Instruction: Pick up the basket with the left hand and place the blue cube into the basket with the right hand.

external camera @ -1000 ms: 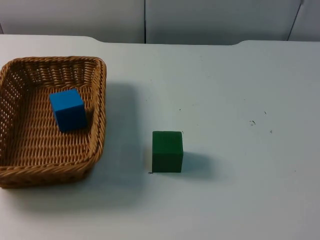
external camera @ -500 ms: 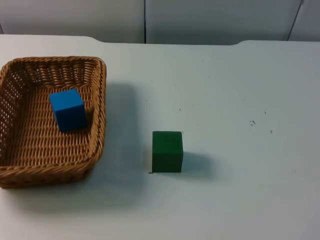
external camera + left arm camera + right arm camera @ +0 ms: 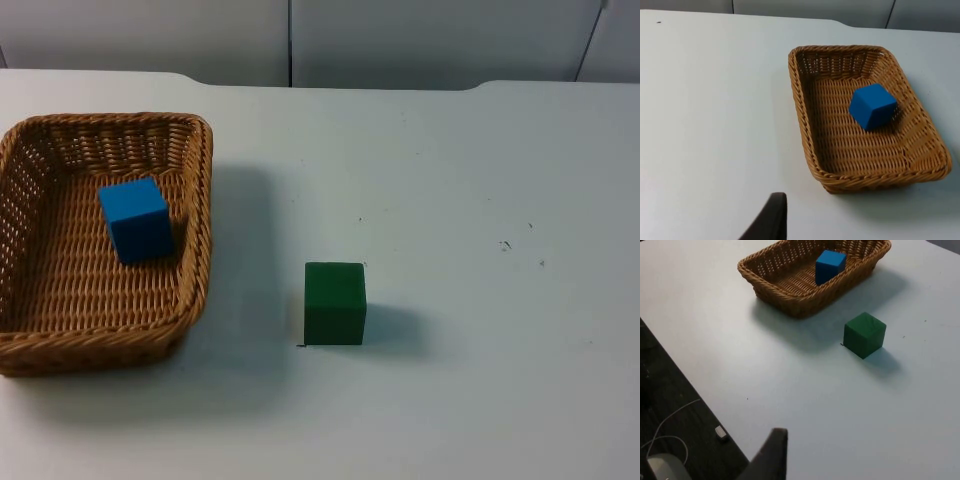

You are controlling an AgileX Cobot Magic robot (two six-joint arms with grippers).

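Observation:
A brown wicker basket (image 3: 203,220) rests on the white table at the left of the top view. The blue cube (image 3: 135,218) lies inside it, close to its right wall. From the left wrist view the basket (image 3: 805,115) and the blue cube (image 3: 872,106) lie well ahead of my left gripper (image 3: 771,220), which hangs apart over bare table. My right gripper (image 3: 772,455) waits near the table's edge, far from the basket (image 3: 771,290) and the blue cube (image 3: 829,265). Neither gripper touches anything.
A green cube (image 3: 335,302) stands on the table to the right of the basket, also seen from the right arm as the green cube (image 3: 864,334). The table edge (image 3: 695,390) drops to a dark floor. The grey partition wall (image 3: 400,40) closes the back.

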